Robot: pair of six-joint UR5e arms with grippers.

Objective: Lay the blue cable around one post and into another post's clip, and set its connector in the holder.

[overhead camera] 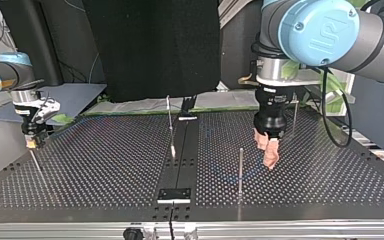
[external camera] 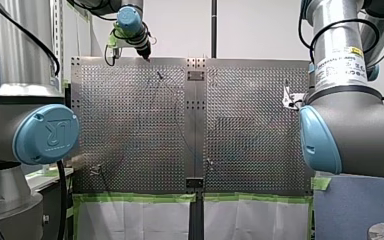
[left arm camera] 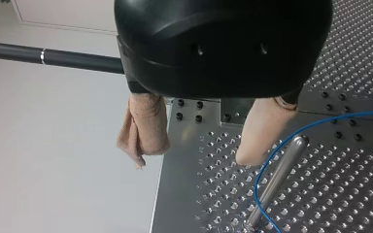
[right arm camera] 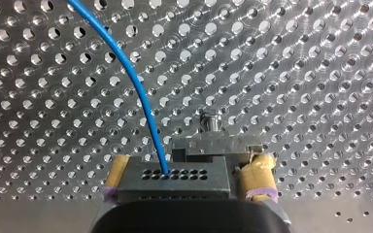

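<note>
Black body of my left tool (left arm camera: 194, 158) fills the left wrist view. Its two beige fingers (left arm camera: 264, 131) are spread wide with nothing between them. Just ahead of one finger stands a metal post (left arm camera: 274, 182). Blue cable (left arm camera: 256, 187) bends round the post's side, close to it, then runs off across the perforated desk (left arm camera: 349, 194). Cannot tell if the cable touches the post. Wrap-around-a-post step looks done, or near enough.

Right wrist view: my right tool (right arm camera: 184, 170) has its yellow pads (right arm camera: 258, 174) pressed onto the black connector (right arm camera: 172, 180), one pad at each end. Cable leaves the connector's holed face and arcs away over the desk. Small metal fitting (right arm camera: 213, 141) with a stud sits right behind the connector, touching or nearly so. Probably the holder, not certain. Cannot tell if the connector is seated in it or only held against it.

Top view: left tool hangs low over the desk in the view's right half. Right tool is low at the desk's far left. No view shows a clip clearly, and the cable is too faint there to trace.

Judgement: post loop done, clip step unknown, connector placement in hand, since the right tool grips the connector. Left to do: seat the connector, release it, confirm the clip.
</note>
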